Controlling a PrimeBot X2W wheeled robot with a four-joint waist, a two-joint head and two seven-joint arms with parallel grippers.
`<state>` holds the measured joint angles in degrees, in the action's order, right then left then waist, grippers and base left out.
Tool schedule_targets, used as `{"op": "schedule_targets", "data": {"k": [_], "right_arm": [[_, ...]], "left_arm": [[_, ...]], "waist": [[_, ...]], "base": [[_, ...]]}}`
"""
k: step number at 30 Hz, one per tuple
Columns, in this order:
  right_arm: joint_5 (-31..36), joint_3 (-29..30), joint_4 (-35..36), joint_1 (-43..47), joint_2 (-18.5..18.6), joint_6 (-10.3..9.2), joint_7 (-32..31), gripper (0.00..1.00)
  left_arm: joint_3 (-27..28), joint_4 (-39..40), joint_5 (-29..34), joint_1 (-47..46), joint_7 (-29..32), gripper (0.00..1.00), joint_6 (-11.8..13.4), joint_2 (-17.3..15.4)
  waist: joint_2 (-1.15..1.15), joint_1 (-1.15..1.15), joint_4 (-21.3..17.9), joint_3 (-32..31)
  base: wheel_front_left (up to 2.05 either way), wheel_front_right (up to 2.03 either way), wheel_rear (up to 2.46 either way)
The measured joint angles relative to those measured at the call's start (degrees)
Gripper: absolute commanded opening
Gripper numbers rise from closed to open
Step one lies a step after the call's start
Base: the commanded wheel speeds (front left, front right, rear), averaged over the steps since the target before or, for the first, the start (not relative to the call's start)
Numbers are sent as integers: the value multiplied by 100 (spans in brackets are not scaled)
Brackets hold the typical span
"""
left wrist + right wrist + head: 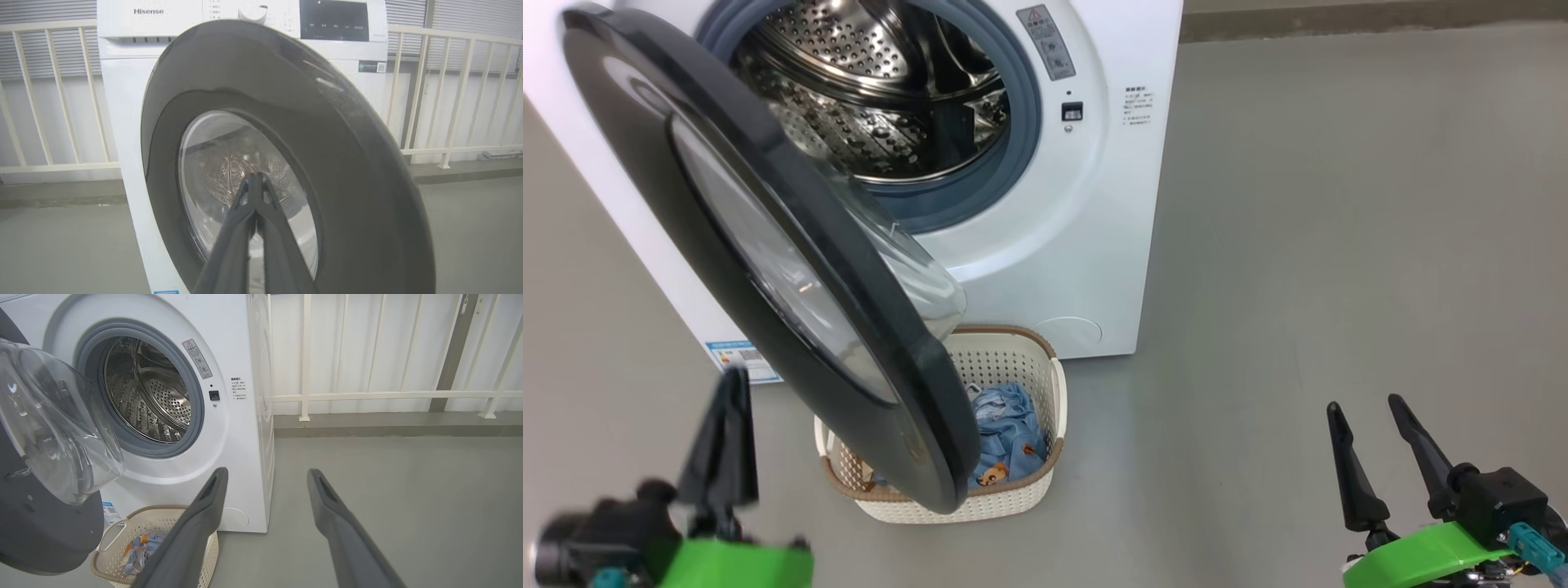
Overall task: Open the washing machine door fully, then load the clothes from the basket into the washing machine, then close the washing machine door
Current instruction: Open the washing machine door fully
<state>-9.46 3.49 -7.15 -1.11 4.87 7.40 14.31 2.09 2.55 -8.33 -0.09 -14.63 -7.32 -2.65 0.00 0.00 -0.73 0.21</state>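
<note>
The washing machine (1094, 204) stands at the top of the head view, its steel drum exposed. The washing machine door (768, 245), a black ring around clear glass, hangs partly open and swings out over the basket (1013, 359). Light-blue clothes (1009, 437) lie inside the basket. My left gripper (737, 384) is at the lower left, shut with nothing in it, a short way in front of the door (327, 163); its fingertips (255, 179) are pressed together. My right gripper (1364, 404) stands open at the lower right over bare floor, the basket (118, 539) to its left.
Grey floor stretches wide to the right of the machine (245, 428). A white railing (388, 394) runs along the wall behind and beside it. A blue label sticker (739, 355) sits at the machine's lower left corner.
</note>
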Motion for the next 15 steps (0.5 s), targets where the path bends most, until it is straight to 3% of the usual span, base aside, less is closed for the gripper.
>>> {"op": "schedule_targets", "data": {"k": [7, 15], "right_arm": [[-12, -2, -69, 13, -25, 0, 0, 100], [29, 10, -66, 12, -34, 0, 0, 100]], "left_arm": [[-449, 951, 115, -643, 20, 0, -1, -37], [-1489, 1681, 148, -1514, 509, 0, -1, -54]], "waist": [[0, 0, 3, -93], [0, 0, -124, -109]], "base": [[0, 0, 0], [0, 0, 0]]}}
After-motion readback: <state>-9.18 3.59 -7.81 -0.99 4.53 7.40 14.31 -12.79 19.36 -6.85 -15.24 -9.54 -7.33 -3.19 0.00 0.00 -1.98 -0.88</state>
